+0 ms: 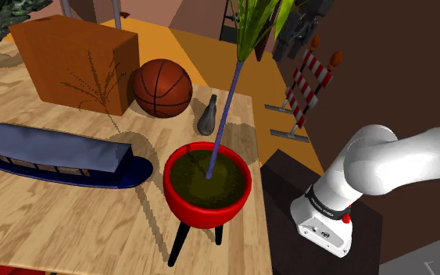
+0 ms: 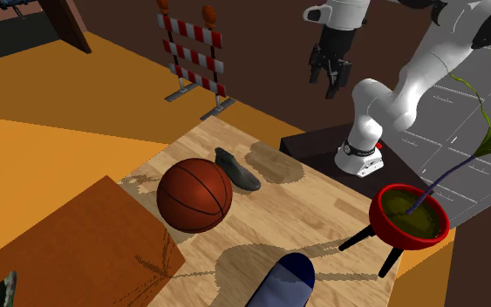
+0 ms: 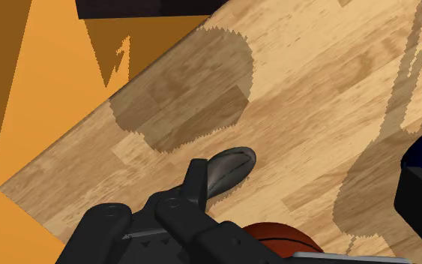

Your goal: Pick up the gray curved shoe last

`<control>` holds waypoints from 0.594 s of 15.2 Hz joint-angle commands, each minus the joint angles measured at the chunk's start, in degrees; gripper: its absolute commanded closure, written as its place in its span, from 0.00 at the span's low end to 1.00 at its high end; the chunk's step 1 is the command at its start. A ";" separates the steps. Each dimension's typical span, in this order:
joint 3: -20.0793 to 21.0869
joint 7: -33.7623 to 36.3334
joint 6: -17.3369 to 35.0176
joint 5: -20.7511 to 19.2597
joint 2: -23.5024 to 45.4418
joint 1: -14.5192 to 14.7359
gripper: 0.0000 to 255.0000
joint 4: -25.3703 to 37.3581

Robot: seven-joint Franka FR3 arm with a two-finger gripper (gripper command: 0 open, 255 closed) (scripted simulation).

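2 black fingers of the gripper stand apart, holding and touching nothing. We see the white arm rise from its stand, fold over and hang the hand high, well clear of the wooden table. The dark gray shoe last lies near the table's barrier-side edge, just beside the basketball.

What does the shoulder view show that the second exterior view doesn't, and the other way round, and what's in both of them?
Shoulder view alone: the blue boat along its whole hull, with its row of windows; the other view catches just its tip. Second exterior view alone: the gripper plainly, hanging in the air well up from the table, and grey cabinet drawers beyond the stand. Both: the shoe last, basketball, brown box, red plant pot, striped barrier, wooden table and white arm.
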 commanded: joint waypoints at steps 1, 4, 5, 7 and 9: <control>0.00 0.00 0.00 0.00 0.00 0.00 0.00 0.00; 0.24 2.08 3.96 0.48 5.47 -1.12 0.00 -0.08; 0.30 2.76 5.23 0.63 7.36 -1.48 0.00 0.01; 0.38 4.10 7.68 0.91 11.23 -2.19 0.00 0.38; 0.40 5.43 10.01 1.17 15.21 -2.84 0.00 0.98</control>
